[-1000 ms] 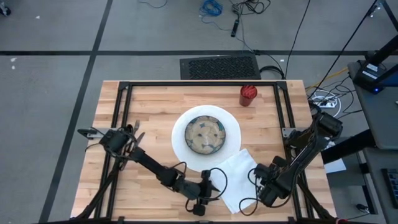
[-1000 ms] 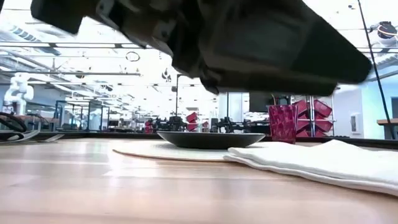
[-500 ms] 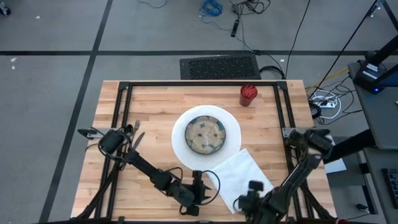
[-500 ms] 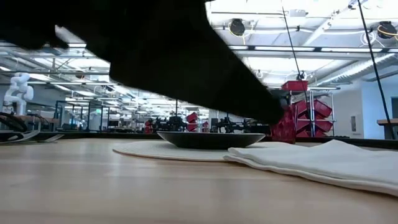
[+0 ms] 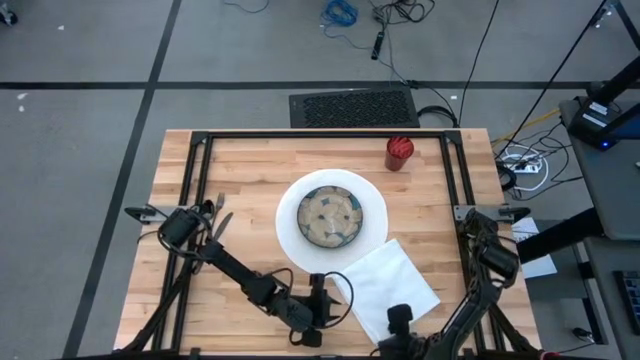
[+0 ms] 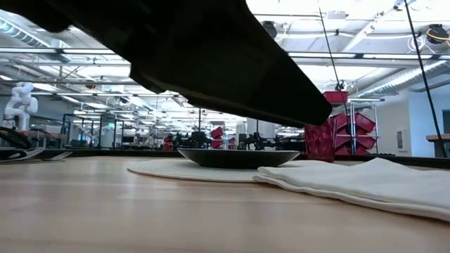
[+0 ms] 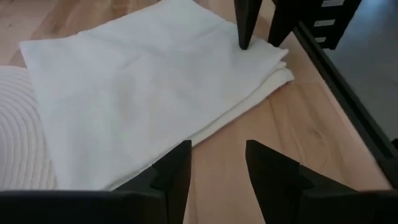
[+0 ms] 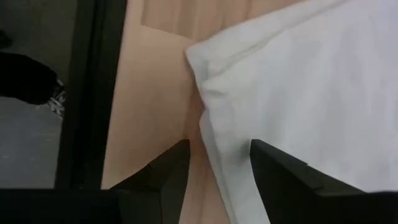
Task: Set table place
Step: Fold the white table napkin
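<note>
A folded white napkin (image 5: 390, 285) lies flat on the table (image 5: 240, 170), right of a round white placemat (image 5: 290, 225) that bears a patterned bowl (image 5: 330, 217). A red cup (image 5: 399, 153) stands at the far right. My left gripper (image 7: 217, 168) is open and low over bare wood just left of the napkin's near edge (image 7: 205, 130), with nothing between its fingers. My right gripper (image 8: 217, 168) is open and points down at the napkin's near corner (image 7: 273, 59), its fingers on either side of the napkin's folded edge (image 8: 208, 118). My right gripper comes at the napkin's near corner from above. In the left wrist view one fingertip (image 7: 244, 40) stands at the cloth beside that corner. I cannot tell whether it touches. The napkin lies flat on the table.
The black tube frame (image 5: 465, 180) runs along the table's edges, close to the napkin's right side (image 7: 336, 81). What looks like cutlery (image 5: 215, 210) lies by the left arm's base. Bare wood shows left of the placemat and along the far side.
My right gripper has swung toward the table's near edge and a little left, sinking, and has rolled about, so it now stands over the napkin's near corner. My left gripper has hardly moved. The napkin has not moved.
</note>
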Motion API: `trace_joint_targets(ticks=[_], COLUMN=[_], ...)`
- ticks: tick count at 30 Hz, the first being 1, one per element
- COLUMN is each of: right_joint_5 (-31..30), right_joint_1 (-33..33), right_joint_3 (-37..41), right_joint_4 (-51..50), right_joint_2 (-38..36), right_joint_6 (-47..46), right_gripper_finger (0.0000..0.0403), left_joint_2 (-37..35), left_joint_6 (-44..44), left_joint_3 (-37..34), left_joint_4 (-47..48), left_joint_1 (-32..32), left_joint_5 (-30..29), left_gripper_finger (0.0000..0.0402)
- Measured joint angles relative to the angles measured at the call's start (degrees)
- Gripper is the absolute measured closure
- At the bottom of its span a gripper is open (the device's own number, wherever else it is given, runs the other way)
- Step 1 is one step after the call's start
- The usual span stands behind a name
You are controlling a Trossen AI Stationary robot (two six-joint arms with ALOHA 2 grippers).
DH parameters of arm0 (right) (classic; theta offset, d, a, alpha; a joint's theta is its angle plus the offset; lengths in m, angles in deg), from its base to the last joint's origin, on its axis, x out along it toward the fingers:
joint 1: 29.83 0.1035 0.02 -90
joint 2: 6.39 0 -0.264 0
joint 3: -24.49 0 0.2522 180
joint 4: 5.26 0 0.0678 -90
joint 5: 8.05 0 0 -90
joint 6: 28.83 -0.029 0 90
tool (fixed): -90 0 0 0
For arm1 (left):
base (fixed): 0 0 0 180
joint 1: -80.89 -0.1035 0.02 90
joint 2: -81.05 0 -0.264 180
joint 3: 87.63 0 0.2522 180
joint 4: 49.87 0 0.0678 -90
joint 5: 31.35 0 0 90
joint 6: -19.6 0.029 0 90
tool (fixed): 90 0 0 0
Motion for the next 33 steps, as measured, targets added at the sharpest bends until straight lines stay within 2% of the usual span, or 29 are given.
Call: trace_joint_targets(ticks=[8, 13, 18, 23, 33], right_joint_5=[-7.9, -10.2, -11.9, -16.7, -16.1], right_joint_1=[0.1, -0.2, -0.4, -0.5, -0.3], right_joint_3=[0.3, 0.4, -3.9, -8.0, -10.4], right_joint_4=[-2.7, -3.4, -7.8, -12.7, -9.8], right_joint_2=[0.5, 0.4, -0.7, -0.8, -2.3], right_joint_6=[0.4, -0.4, -1.4, -1.8, -8.1], right_gripper_finger=[0.0243, 0.0243, 0.0243, 0.0243, 0.0243], left_joint_2=[0.0, 0.0, 0.0, 0.0, 0.0], left_joint_6=[-0.2, -0.2, -0.2, -0.2, -0.2], left_joint_3=[0.0, 0.0, 0.0, 0.0, 0.0], left_joint_4=[0.2, 0.4, 0.5, 0.5, 0.5], left_joint_1=[0.2, 0.2, 0.3, 0.3, 0.9], left_joint_5=[0.0, 0.0, 0.0, 0.1, 0.4], left_gripper_finger=[0.0262, 0.0262, 0.0262, 0.0262, 0.0262])
